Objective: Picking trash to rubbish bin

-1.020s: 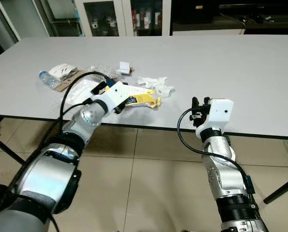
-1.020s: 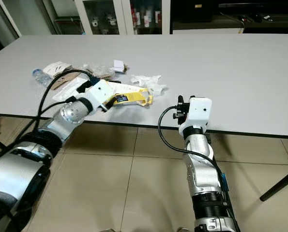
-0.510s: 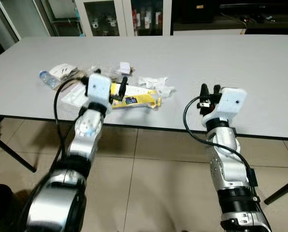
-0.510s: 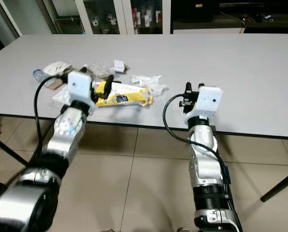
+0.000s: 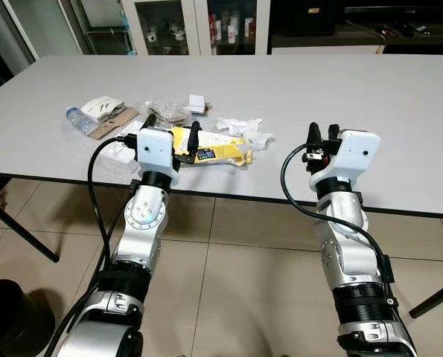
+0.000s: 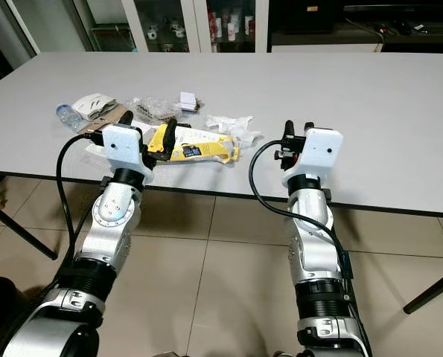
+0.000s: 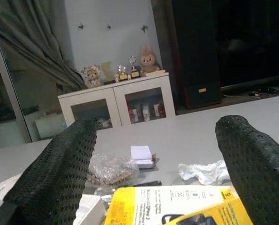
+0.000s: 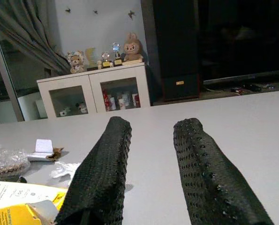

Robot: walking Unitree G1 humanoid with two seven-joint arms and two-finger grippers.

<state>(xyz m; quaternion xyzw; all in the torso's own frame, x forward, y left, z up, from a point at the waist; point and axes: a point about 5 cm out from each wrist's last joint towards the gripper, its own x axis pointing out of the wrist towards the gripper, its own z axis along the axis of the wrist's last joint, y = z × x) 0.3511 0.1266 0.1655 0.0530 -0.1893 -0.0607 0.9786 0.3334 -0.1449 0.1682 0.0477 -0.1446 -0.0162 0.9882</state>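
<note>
Tiled room with glass-door cabinets behind; long grey table (image 5: 400, 111) ahead. Black rubbish bin (image 5: 5, 316) on floor at far left, well apart from table top. Trash heap near front edge: yellow package (image 5: 214, 149), crumpled white paper (image 5: 240, 128), plastic bottle (image 5: 76, 119). Left gripper (image 5: 173, 130) spread wide, well above yellow package, nothing held. Right gripper (image 5: 322, 137) fingers slightly parted, empty, near edge. Step judged: lifting and levelling empty left gripper. Next: lower, close on package.

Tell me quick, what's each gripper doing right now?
Left gripper: open, fingers well above the yellow package.
Right gripper: open, holding nothing.
</note>
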